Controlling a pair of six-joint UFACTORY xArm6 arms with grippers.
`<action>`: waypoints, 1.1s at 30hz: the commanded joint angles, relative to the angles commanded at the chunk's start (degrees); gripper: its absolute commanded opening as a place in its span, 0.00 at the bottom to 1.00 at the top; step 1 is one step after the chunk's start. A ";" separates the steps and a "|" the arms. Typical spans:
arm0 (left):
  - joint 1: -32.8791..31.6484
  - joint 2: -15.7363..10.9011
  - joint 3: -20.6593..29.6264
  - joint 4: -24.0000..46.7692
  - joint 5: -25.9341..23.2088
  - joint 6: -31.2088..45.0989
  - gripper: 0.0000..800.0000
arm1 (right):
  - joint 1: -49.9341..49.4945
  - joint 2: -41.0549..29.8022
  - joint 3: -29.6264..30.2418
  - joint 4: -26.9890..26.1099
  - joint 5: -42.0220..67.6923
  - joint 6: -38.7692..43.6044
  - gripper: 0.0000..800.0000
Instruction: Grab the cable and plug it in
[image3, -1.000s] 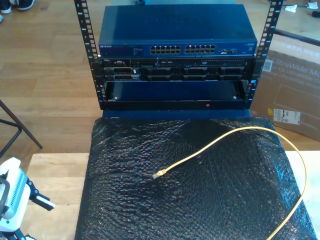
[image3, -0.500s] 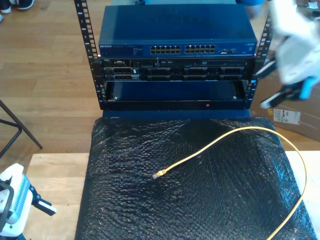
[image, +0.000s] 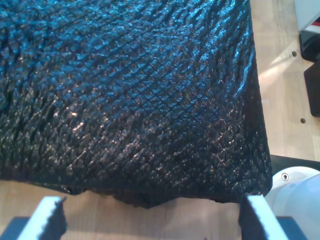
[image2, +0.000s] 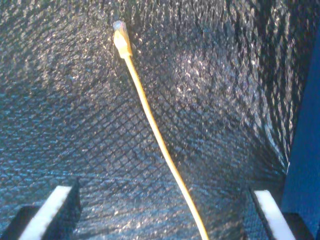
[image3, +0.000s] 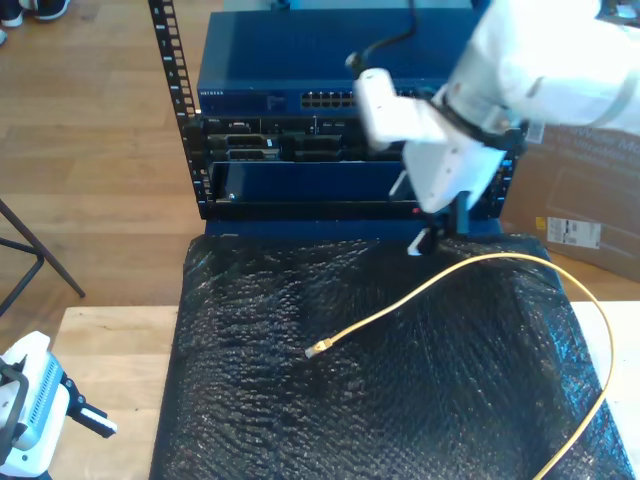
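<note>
1. Two toothed white fingers (image: 50, 217) frame the first wrist view, set wide apart with nothing between them, so my first gripper (image: 150, 222) is open and empty. It looks over the near edge of the black mat (image: 130, 90), where the mat meets the pale wooden table (image: 165, 220).

2. Second wrist view: my second gripper (image2: 162, 212) is likewise spread wide and holds nothing. The yellow cable (image2: 155, 135) runs away from between its jaws across the mat, ending in the clear plug (image2: 120, 37) well ahead of the fingers.

3. Exterior view: the big change is my second arm (image3: 450, 140). A second ago it was absent from this view, half a second ago it was a blur at the exterior view's right, and now it hangs over the far end of the mat, in front of the switch (image3: 300, 70) in the rack, with its fingers just above the cable's far bend. My first gripper (image3: 30, 420) sits in the exterior view's lower left, having drifted only a little. The cable and its plug lie where they did, untouched, near the mat's middle.

4. This reads to me as the approach for the grab; the gripper seems to need to travel along the cable toward the plug and descend before closing.
</note>
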 joint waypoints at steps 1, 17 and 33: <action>0.00 0.00 0.00 0.00 0.00 0.09 1.00 | 1.67 0.53 -0.09 -1.93 -0.26 1.67 0.97; 0.00 0.00 0.44 0.00 0.09 0.09 1.00 | 13.54 7.47 5.63 -17.32 -10.99 12.48 0.96; 0.00 0.00 0.44 0.00 0.09 0.18 1.00 | 14.15 9.41 14.68 -17.41 -24.44 12.48 0.80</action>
